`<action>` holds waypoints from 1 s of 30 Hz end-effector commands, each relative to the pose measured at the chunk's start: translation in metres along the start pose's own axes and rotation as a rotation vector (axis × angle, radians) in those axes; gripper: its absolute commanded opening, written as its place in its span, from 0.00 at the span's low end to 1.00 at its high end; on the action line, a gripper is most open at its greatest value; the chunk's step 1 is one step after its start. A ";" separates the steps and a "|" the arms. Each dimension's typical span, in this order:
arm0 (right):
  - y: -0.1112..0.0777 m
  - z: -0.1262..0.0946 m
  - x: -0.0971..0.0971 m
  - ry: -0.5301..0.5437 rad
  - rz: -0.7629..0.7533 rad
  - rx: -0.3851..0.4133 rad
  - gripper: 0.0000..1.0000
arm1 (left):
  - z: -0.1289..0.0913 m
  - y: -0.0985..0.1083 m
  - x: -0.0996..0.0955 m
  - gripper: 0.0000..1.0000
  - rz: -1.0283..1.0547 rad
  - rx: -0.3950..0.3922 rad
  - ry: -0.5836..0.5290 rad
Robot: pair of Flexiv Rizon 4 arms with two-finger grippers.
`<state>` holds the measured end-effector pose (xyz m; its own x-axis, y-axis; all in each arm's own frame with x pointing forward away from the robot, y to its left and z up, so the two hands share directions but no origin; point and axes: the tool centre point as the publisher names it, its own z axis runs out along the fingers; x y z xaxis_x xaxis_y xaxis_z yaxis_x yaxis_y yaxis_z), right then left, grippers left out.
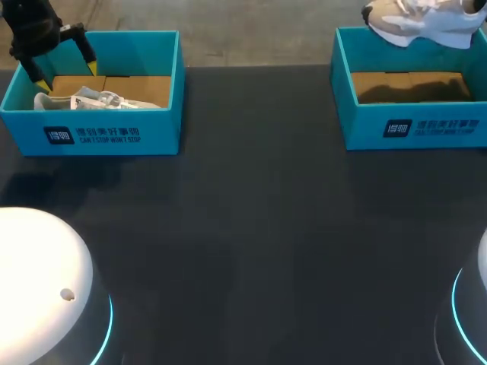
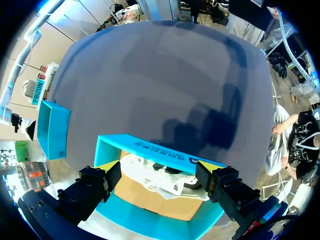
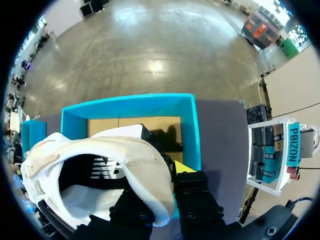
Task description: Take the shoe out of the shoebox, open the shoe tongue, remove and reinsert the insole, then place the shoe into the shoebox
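A white and beige shoe (image 1: 426, 23) hangs above the back edge of the right teal shoebox (image 1: 411, 125), whose cardboard floor is bare. In the right wrist view my right gripper (image 3: 167, 165) is shut on the heel rim of this shoe (image 3: 100, 170), over the shoebox (image 3: 130, 105). A second white shoe (image 1: 95, 99) lies in the left teal shoebox (image 1: 99, 133). My left gripper (image 1: 67, 67) hovers open over that box's back left corner. From the left wrist view, the shoe (image 2: 165, 181) lies in the box (image 2: 150, 148) below the spread gripper (image 2: 157, 174).
The dark table (image 1: 259, 228) stretches between and in front of the two boxes. The white bases of my arms (image 1: 38, 281) stand at the near corners.
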<state>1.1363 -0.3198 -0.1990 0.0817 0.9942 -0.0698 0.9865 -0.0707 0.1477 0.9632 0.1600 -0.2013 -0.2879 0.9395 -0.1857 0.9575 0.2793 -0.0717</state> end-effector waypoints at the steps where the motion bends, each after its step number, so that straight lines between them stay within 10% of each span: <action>1: -0.003 -0.016 0.005 -0.015 0.002 0.007 0.00 | 0.000 0.000 0.000 1.00 0.001 0.000 0.000; 30: -0.109 -0.089 0.061 -0.052 -0.074 -0.046 0.00 | 0.000 0.000 0.000 1.00 0.001 0.000 0.000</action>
<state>1.0414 -0.2503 -0.1356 0.0159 0.9925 -0.1209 0.9912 0.0002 0.1322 0.9632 0.1600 -0.2013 -0.2878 0.9395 -0.1859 0.9576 0.2792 -0.0717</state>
